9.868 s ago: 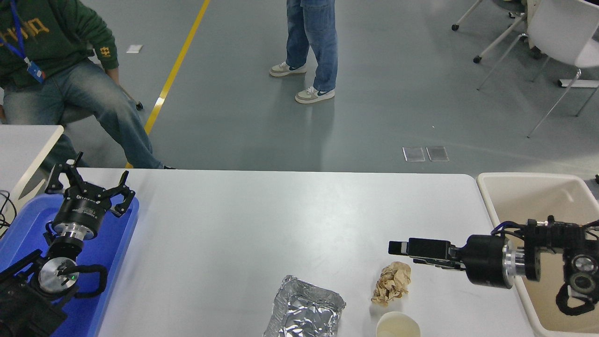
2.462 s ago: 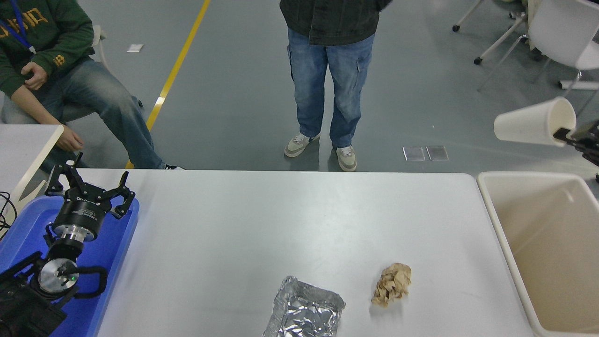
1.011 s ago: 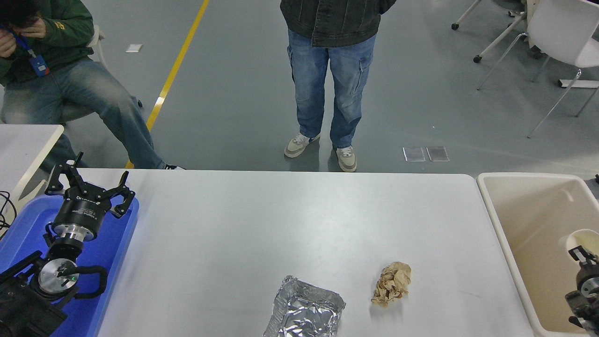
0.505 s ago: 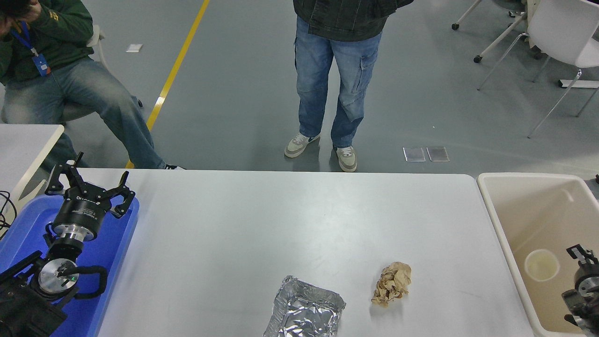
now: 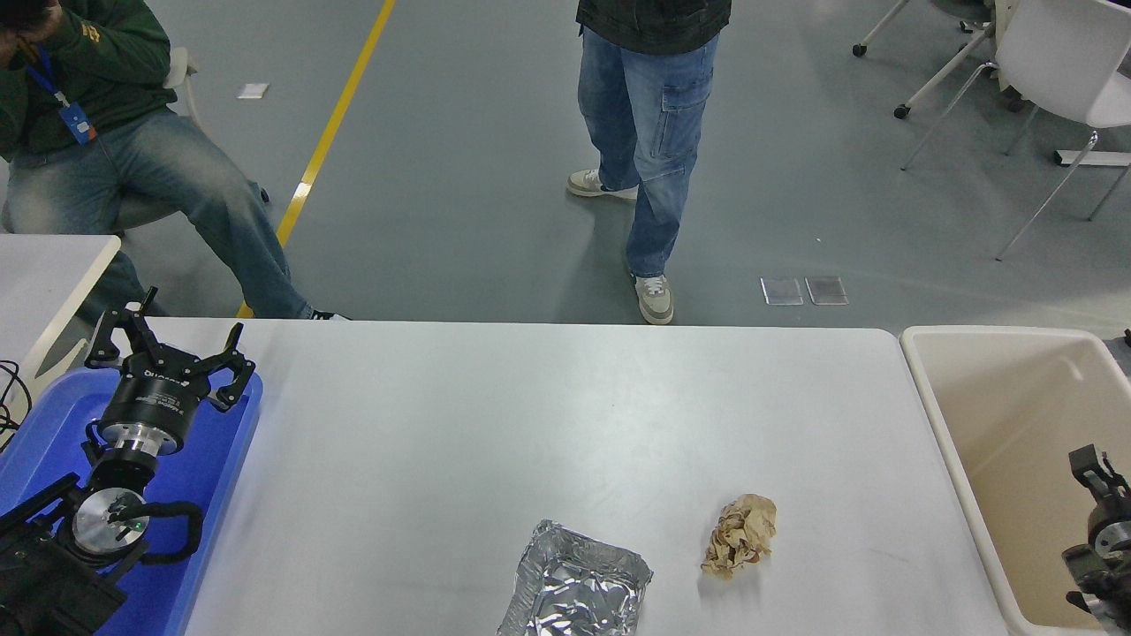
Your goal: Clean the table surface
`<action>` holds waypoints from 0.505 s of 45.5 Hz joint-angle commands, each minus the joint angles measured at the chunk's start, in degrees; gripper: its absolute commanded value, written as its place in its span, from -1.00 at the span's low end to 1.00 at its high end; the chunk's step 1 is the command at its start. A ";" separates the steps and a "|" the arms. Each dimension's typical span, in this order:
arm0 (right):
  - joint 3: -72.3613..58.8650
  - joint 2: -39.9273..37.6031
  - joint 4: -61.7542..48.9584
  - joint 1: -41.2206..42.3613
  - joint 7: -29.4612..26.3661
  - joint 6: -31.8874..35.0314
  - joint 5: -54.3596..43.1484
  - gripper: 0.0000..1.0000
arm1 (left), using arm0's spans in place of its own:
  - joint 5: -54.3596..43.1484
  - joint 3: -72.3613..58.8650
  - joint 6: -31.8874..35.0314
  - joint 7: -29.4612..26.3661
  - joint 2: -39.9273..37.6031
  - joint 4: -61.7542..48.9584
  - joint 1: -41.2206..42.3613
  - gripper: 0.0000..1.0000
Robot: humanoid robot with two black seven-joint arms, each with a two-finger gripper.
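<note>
1. Far left: left hand (image 5: 163, 358) parked over the blue tray (image 5: 212, 477), fingers spread, gripping nothing. No diff from a few secs ago.
2. Bench surface (image 5: 495, 415) runs from the tray across to the beige bin (image 5: 954, 442) at the right. Most of it is bare.
3. Near front edge, centre: crumpled foil tray (image 5: 579, 583), partly cut off by the bottom of the view. Hasn't shifted.
4. Just right of the foil, not touching it: brown paper wad (image 5: 740, 534). Also unmoved.
5. What changed: the paper cup that sat by the wad approx 10 s ago got lifted off, carried over the bin and let go; half a sec ago it was on the bin floor, now I can't spot it in there. So one item done, two left, I'd say.
6. Far right: right hand (image 5: 1089, 464) sits low inside the bin area, empty, only partly in view, so can't tell whether its fingers are apart or together. It's off the bench altogether, well right of the wad; likely it swings back left for the wad next.
</note>
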 commanded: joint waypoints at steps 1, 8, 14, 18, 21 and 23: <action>0.01 -0.19 -0.06 0.08 0.00 0.05 0.89 1.00 | 0.00 0.08 0.09 0.01 0.00 0.01 0.00 1.00; 0.09 -0.45 -0.06 0.17 -0.09 0.58 0.89 1.00 | 0.00 0.08 0.09 0.01 0.00 0.01 0.00 1.00; 0.97 -0.63 0.20 0.35 -0.09 0.49 0.89 1.00 | 0.00 0.08 0.09 0.01 0.00 0.01 0.00 1.00; 2.11 -0.72 0.72 0.35 -0.09 0.58 1.59 1.00 | 0.00 0.08 0.09 0.01 0.00 0.01 0.00 1.00; 2.29 -0.63 1.69 0.17 0.08 0.49 1.95 1.00 | 0.00 0.08 0.09 0.01 0.00 0.01 0.00 1.00; 2.38 -0.71 4.22 0.26 0.35 0.41 2.04 1.00 | 0.00 0.08 0.09 0.01 0.00 0.01 0.00 1.00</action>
